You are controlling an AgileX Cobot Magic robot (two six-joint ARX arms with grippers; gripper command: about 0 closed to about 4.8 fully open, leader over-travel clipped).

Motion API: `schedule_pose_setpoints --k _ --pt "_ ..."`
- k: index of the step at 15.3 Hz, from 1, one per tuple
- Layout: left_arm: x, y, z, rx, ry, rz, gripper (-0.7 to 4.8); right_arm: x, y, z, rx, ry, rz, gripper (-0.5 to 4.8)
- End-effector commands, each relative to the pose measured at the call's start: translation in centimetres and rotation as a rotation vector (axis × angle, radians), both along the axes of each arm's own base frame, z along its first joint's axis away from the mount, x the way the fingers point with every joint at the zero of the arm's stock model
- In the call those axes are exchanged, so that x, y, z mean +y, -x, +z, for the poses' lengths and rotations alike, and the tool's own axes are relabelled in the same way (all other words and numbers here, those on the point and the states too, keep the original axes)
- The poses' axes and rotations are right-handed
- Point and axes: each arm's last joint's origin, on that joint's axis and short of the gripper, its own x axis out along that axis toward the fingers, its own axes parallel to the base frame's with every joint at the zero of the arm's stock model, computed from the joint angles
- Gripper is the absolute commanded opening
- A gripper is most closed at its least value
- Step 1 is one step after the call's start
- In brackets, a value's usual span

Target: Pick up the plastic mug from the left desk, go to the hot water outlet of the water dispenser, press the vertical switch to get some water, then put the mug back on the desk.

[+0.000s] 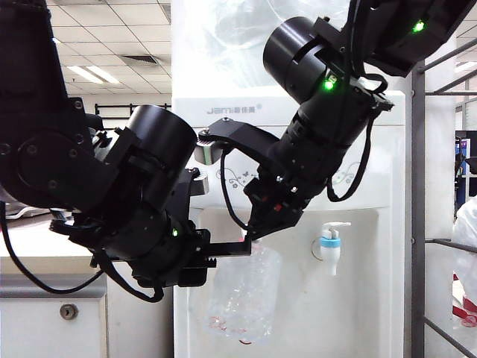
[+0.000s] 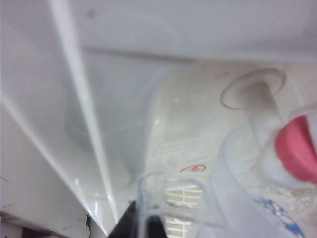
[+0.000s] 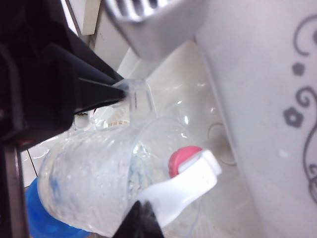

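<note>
Surface [image 1: 30, 246]: pale desk top low behind my left arm, well apart from both end effectors.
Left end effector [image 1: 223, 252]: clenched on the plastic mug's handle, level, holding it out in front of the water dispenser [image 1: 373, 246].
Plastic mug [image 1: 246, 294]: hangs just beyond and below my left fingertips, rim up under the red-collared hot water outlet [image 3: 182, 159].
Handling: I judge it light, stiff, thin-walled and slick; the handle [image 3: 134, 94] is the safest hold, and water will add weight.
Right end effector [image 3: 141, 220]: jaws closed, empty, tip resting at the vertical switch [image 3: 185, 186] directly above the mug.
</note>
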Motion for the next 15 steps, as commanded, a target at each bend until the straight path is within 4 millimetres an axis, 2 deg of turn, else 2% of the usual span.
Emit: schedule_pose_setpoints --k 1,12,15 --pt "-0.2 -0.3 0.7 -0.042 0.036 0.016 -0.07 -0.2 0.3 -0.6 0.039 0.026 0.000 -0.07" --pt "-0.2 -0.3 0.7 -0.043 0.036 0.016 -0.06 -0.2 0.2 -0.6 0.033 0.026 -0.004 -0.07" --pt "-0.2 -0.3 0.7 -0.043 0.036 0.015 -0.06 -0.3 0.5 0.8 0.004 0.003 -0.006 -0.07"
